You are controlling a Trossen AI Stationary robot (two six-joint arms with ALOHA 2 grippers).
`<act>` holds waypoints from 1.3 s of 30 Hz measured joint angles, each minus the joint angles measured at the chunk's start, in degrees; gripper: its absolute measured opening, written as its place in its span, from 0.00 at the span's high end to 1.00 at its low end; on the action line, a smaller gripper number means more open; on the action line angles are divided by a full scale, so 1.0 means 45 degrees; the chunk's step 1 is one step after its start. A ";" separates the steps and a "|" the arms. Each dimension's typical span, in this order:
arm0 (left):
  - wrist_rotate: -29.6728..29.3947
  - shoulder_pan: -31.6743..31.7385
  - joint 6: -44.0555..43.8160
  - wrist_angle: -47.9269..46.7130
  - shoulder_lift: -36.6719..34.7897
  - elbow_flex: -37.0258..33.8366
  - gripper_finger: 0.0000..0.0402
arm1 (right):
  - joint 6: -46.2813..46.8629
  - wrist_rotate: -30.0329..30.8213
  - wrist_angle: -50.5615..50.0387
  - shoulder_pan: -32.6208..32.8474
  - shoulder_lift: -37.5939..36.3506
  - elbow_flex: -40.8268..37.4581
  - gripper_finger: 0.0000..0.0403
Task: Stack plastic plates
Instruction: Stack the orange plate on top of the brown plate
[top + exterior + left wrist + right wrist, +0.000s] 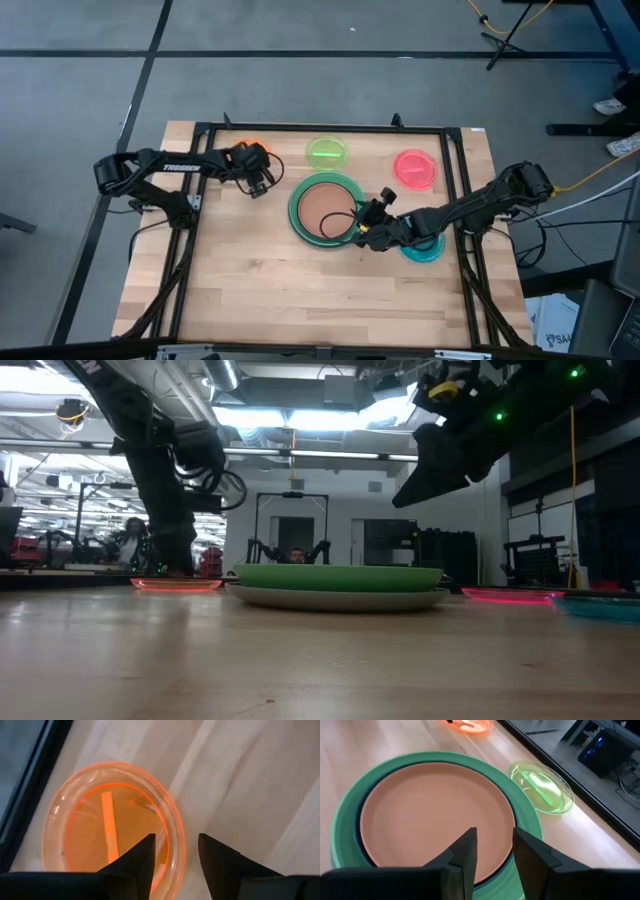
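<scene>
A stack sits mid-table: the brown plate [322, 207] lies in the dark teal one, inside the light green plate [522, 810], over a grey plate [335, 599]. The small orange plate [100, 825] lies at the far left, the lime plate [328, 152] and the pink plate [415, 168] along the far side, and the cyan plate [424, 250] under my right arm. My left gripper [176, 842] is open low over the orange plate's rim. My right gripper [494, 840] is open in the air above the stack's right edge. My left gripper comes from above with one finger [142, 852] over the inside of the orange plate and the other outside its rim [176, 835]. I cannot tell whether either finger touches the plate, which lies flat on the table.
A black frame [455, 190] runs around the working area, close to the orange plate [248, 147]. Bare wood [300, 285] lies on the near side of the stack. People and equipment show in the room beyond the table.
</scene>
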 joint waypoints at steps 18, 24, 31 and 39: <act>0.1201 0.0884 0.0331 0.0588 0.1414 0.0034 0.65 | -0.0567 0.0000 0.0100 0.0000 0.0121 0.0000 0.71; 0.1285 0.0943 0.0329 0.0626 0.1606 0.0051 0.70 | -0.0567 0.0000 0.0105 0.0000 0.0122 0.0000 0.71; 0.1326 0.0938 0.0615 0.0729 0.1637 0.0035 0.92 | -0.0567 0.0000 0.0105 0.0000 0.0119 0.0000 0.71; 0.0915 0.0639 0.0666 0.0654 0.1573 0.0236 0.99 | -0.0556 -0.0259 0.0109 0.0000 0.0122 0.0000 0.71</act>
